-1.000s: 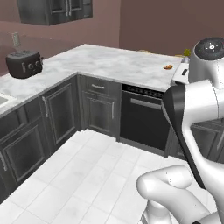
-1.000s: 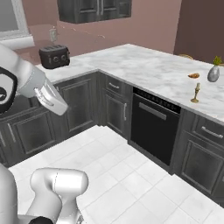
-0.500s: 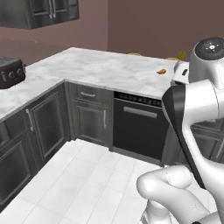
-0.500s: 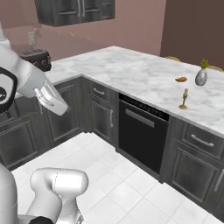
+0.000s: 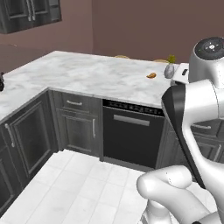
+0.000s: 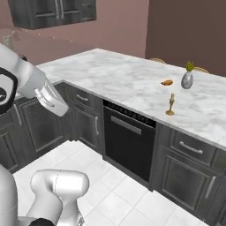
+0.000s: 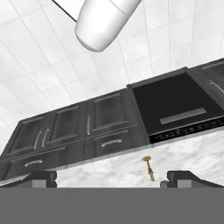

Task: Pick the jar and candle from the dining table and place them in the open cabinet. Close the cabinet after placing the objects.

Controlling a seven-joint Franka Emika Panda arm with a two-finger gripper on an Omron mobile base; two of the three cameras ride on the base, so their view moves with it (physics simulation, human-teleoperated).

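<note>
One candle [image 6: 171, 105], slim and cream-tan, is seen standing upright in a small gold holder on the white marble dining table [image 6: 119, 77], its long axis vertical and its wick end pointing up. It is placed near the table's front edge, above the dark drawer fronts with bar handles. A grey egg-shaped vase [image 6: 187, 79] with a green sprig is set behind it, apart, and a small orange croissant [image 6: 167, 82] lies just beside the vase. A black dishwasher front [image 6: 128, 143] is fitted under the top, left of the candle. In the hand view the candle [image 7: 149, 168] is seen between the two dark tips of the gripper [image 7: 112, 179], well short of them; the jaws are spread fully wide and nothing is held.
</note>
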